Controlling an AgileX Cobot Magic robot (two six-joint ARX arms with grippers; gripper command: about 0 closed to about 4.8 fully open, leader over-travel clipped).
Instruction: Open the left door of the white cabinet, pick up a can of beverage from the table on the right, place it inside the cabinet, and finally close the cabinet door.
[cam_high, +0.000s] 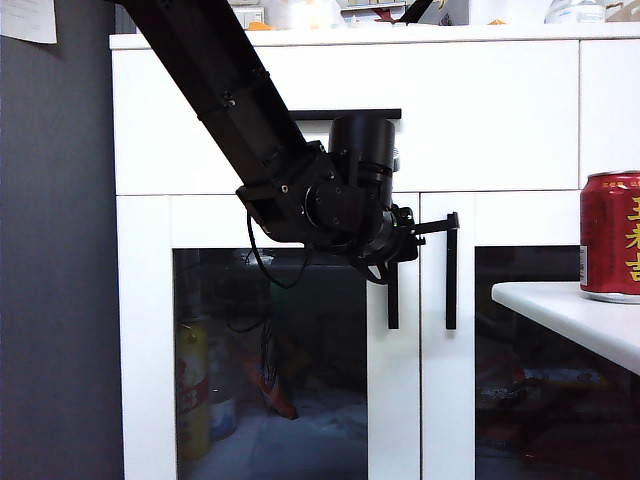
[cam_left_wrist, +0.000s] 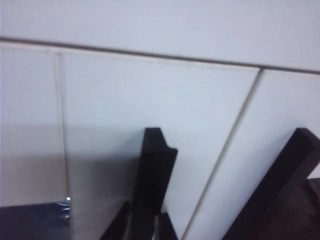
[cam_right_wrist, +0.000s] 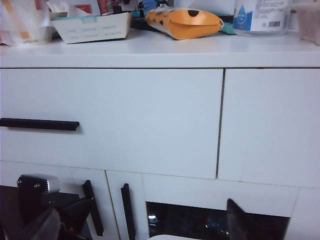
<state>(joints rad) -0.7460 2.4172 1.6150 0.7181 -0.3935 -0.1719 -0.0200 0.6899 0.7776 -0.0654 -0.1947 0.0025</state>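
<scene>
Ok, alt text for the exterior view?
The left gripper is shut on the black bar handle of the white cabinet's closed left door. A red beverage can stands on the table corner at right.

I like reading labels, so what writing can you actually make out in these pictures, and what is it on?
Can: yellow Chinese characters, cut off at the picture's edge; not readable.
White tub on the cabinet top: a barcode and small print, too blurred to read.
Paper on the wall: faint print, too small.
Bottle behind the left door: red label, blurred.
Nothing else carries text I can read.
</scene>
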